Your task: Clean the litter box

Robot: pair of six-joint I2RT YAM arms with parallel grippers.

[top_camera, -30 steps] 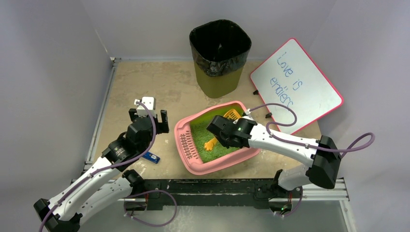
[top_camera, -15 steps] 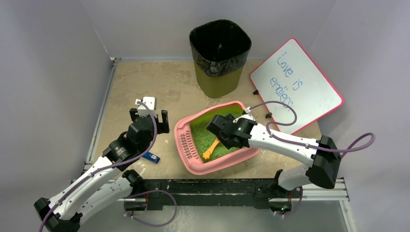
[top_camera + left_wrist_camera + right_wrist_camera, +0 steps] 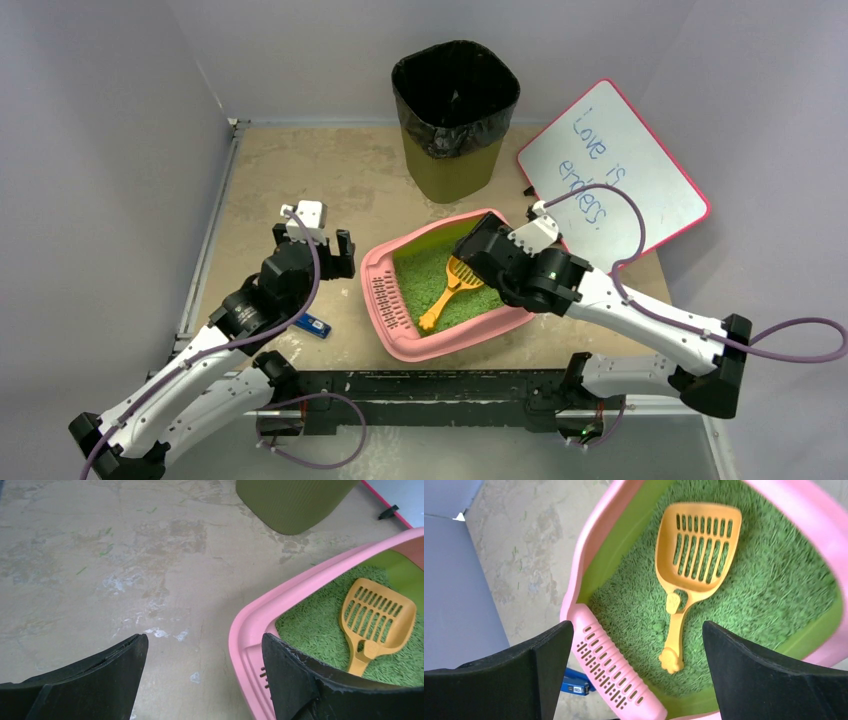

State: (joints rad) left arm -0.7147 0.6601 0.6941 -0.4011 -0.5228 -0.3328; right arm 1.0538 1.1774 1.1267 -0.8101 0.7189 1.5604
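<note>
The right claw (image 3: 478, 252) hangs with its jaws spread wide and empty above the litter box (image 3: 440, 348), which sits mid-surface (image 3: 300, 180) in front of the olive bin (image 3: 455, 110). Below it the orange scoop (image 3: 696, 542) lies flat on the green litter (image 3: 774, 580). The scoop's long axis runs from its handle near the slotted lip (image 3: 614, 672) to its head toward the bin. The right arm reaches in from the right, wrist tipped down. The left claw (image 3: 204, 652), also wide and empty, hovers beside the box's left rim, farther from the scoop, so the right arm seems better placed for the handle.
</note>
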